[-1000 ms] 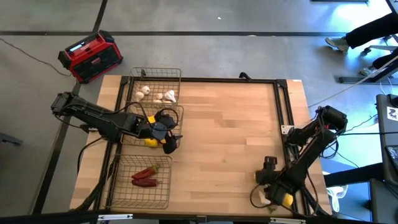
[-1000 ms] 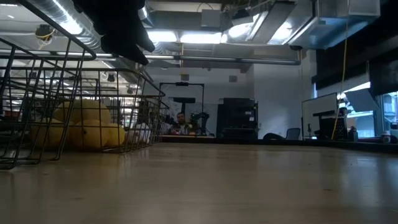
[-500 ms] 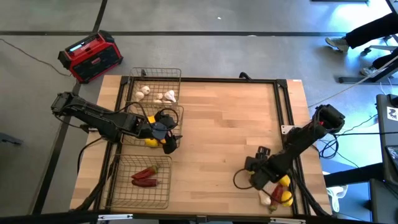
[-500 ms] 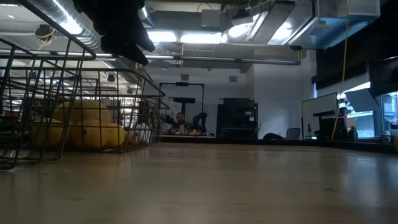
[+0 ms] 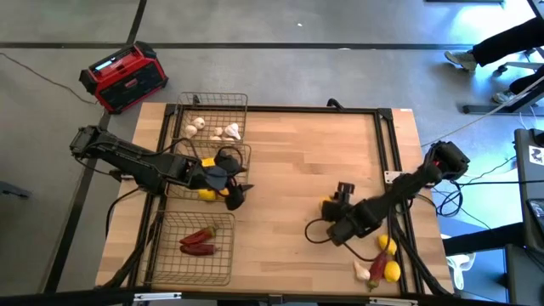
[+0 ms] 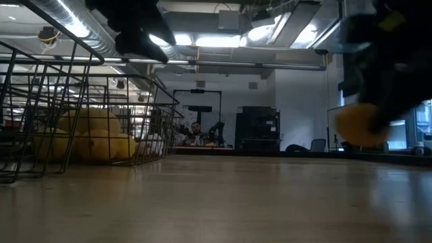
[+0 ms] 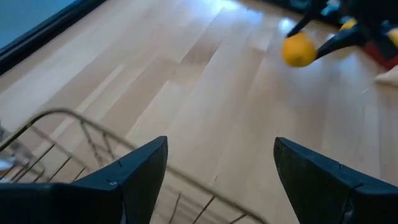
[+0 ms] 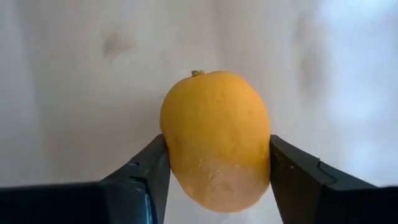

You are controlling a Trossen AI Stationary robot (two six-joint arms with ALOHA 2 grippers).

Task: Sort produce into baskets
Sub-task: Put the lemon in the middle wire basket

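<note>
Your right claw (image 8: 214,163) grips a lemon (image 8: 214,140) above the tabletop (image 5: 297,161), right of the middle. Carry it steadily left to the middle basket (image 5: 183,161), where your left claw (image 7: 221,171) waits, open and empty.

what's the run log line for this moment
right gripper: shut on lemon, carried above table | left gripper: open, over middle basket | chilies: near basket

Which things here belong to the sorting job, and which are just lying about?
Job: lemon in the right tool; three baskets; garlic; chilies; loose produce.
Lying about: red box; cable.
</note>
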